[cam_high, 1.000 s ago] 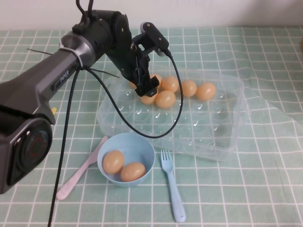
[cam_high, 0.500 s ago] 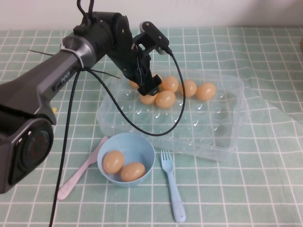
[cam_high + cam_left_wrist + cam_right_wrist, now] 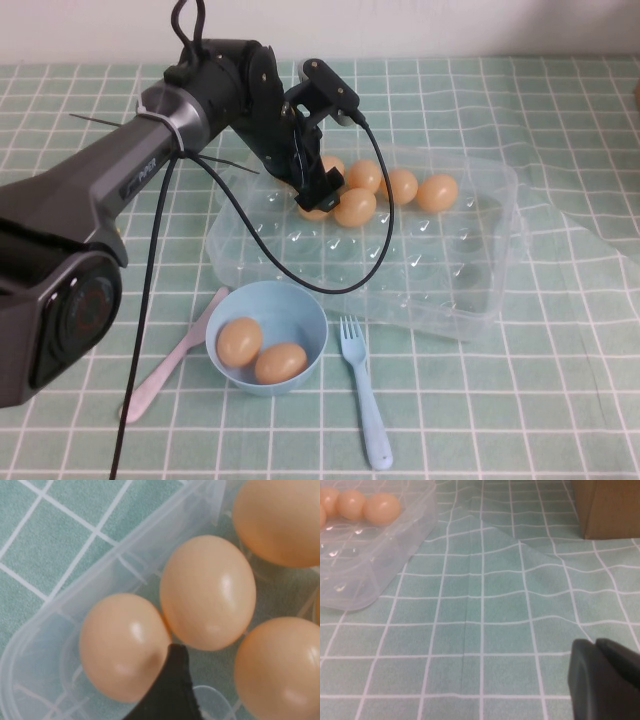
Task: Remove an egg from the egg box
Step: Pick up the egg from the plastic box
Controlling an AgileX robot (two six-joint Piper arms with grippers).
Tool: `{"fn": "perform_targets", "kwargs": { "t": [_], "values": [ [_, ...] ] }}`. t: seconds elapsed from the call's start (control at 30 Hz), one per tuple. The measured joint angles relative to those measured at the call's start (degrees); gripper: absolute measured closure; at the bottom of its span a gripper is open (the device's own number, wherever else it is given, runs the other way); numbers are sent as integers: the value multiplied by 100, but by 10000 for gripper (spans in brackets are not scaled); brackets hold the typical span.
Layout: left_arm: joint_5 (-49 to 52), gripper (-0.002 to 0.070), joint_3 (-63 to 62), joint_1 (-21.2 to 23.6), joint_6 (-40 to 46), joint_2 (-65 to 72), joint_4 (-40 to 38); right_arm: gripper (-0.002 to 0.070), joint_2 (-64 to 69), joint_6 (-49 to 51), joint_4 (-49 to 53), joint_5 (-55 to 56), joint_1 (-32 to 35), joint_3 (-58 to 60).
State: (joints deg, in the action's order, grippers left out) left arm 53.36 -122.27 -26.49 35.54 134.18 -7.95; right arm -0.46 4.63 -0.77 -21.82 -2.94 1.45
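The clear egg box (image 3: 440, 290) lies mid-table with several tan-orange eggs in its far-left dimples. My left gripper (image 3: 325, 190) is down among them, over a half-hidden egg (image 3: 312, 211) and beside another egg (image 3: 355, 207). In the left wrist view one black finger (image 3: 170, 690) sits between a left egg (image 3: 122, 645) and a lower-right egg (image 3: 280, 672). The other finger is out of frame, so the jaws look spread, with the box wall (image 3: 125, 565) close by. My right gripper (image 3: 605, 680) is shut and empty, low over the cloth to the box's right (image 3: 365, 565).
A light-blue bowl (image 3: 300, 310) holding two eggs stands in front of the box. A pink spoon (image 3: 165, 365) lies on its left and a blue fork (image 3: 362, 395) on its right. Rippled tablecloth lies right of the box. A cardboard box (image 3: 607, 505) stands farther off.
My left gripper has shifted slightly right and lower among the eggs at the box's far-left corner. The eggs, bowl and cutlery have not moved.
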Motion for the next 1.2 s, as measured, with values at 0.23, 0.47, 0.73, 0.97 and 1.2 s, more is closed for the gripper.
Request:
{"fn": "perform_targets", "kwargs": {
  "t": [0.23, 0.47, 0.73, 0.97, 1.2],
  "values": [
    [-28, 87, 0, 0, 0, 10, 0, 694, 0, 0, 0, 0, 0, 0],
    [-31, 153, 0, 0, 0, 22, -31, 694, 0, 0, 0, 0, 0, 0],
    [89, 188, 0, 0, -12, 27, -44, 694, 0, 0, 0, 0, 0, 0],
    [226, 335, 0, 0, -21, 27, -84, 694, 0, 0, 0, 0, 0, 0],
    [317, 351, 0, 0, -21, 27, -92, 694, 0, 0, 0, 0, 0, 0]
  ]
}}
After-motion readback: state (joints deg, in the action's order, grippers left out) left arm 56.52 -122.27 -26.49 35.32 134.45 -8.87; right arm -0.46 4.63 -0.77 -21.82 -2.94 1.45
